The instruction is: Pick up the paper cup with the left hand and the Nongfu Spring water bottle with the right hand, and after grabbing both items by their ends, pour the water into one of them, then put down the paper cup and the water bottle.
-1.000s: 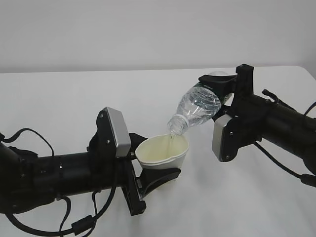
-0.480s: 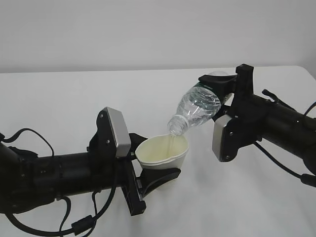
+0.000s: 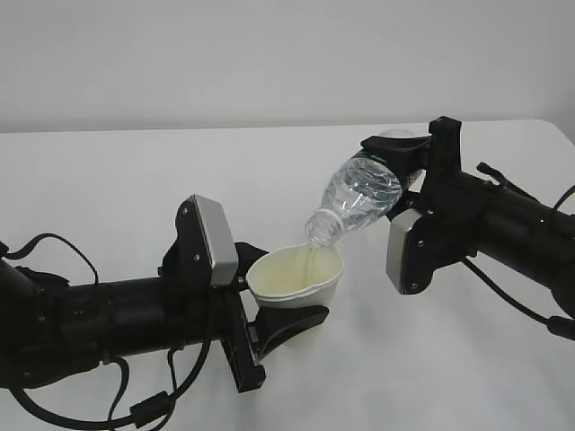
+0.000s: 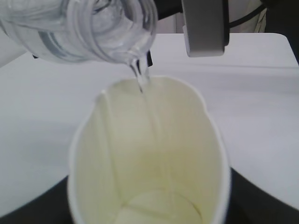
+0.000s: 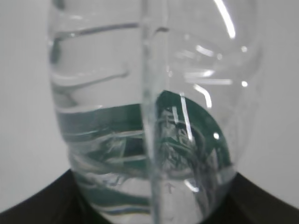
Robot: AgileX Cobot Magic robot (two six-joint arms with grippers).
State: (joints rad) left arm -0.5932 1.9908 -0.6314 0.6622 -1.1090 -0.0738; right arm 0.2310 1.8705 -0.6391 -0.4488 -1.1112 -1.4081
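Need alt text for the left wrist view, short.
A thin stream of water falls from the tilted clear bottle's open mouth into the cream-lined paper cup held below it. Behind, a white table and the other arm's grey plate.

Two black robot arms, each with a silver-grey plate

The left hand [image 3: 269,337] is a thick black tube-shaped arm ending in angular matte black gripper fingers; a silver-grey rectangular plate with rounded corners [image 3: 213,241] sits near its wrist; thin black cables [image 3: 54,247] loop beside and under it; the right hand [image 3: 409,175] has the same black body, with a similar silver-grey plate [image 3: 406,251] and a black cable [image 3: 508,301] below.
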